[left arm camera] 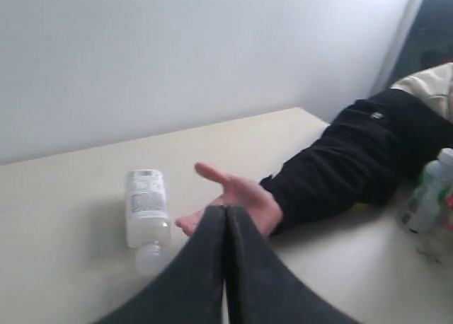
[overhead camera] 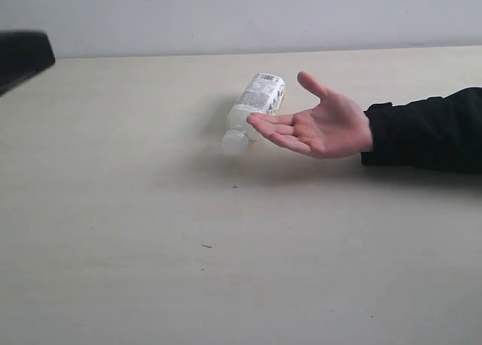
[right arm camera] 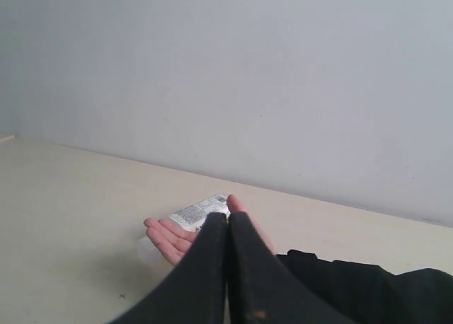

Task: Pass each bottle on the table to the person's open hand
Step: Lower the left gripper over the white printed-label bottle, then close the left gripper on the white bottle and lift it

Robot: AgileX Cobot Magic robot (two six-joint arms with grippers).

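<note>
One whitish bottle [overhead camera: 256, 104] with a white printed label lies on its side on the pale table [overhead camera: 151, 247], its cap toward the front. The person's open hand [overhead camera: 320, 126] hovers palm up just right of it, fingertips overlapping the bottle. In the left wrist view my left gripper [left arm camera: 225, 209] is shut and empty, above and short of the bottle [left arm camera: 146, 209] and the hand [left arm camera: 241, 195]. My right gripper [right arm camera: 228, 216] is shut and empty too, with the hand [right arm camera: 170, 239] and bottle [right arm camera: 202, 212] beyond it. Only my left gripper's fingers show in the exterior view.
A black-sleeved arm [overhead camera: 429, 130] lies across the table's right side. In front of that arm, a whitish bottle with a green label [left arm camera: 428, 193] stands among blurred others at the table's end. My dark left gripper juts in at the exterior view's upper left.
</note>
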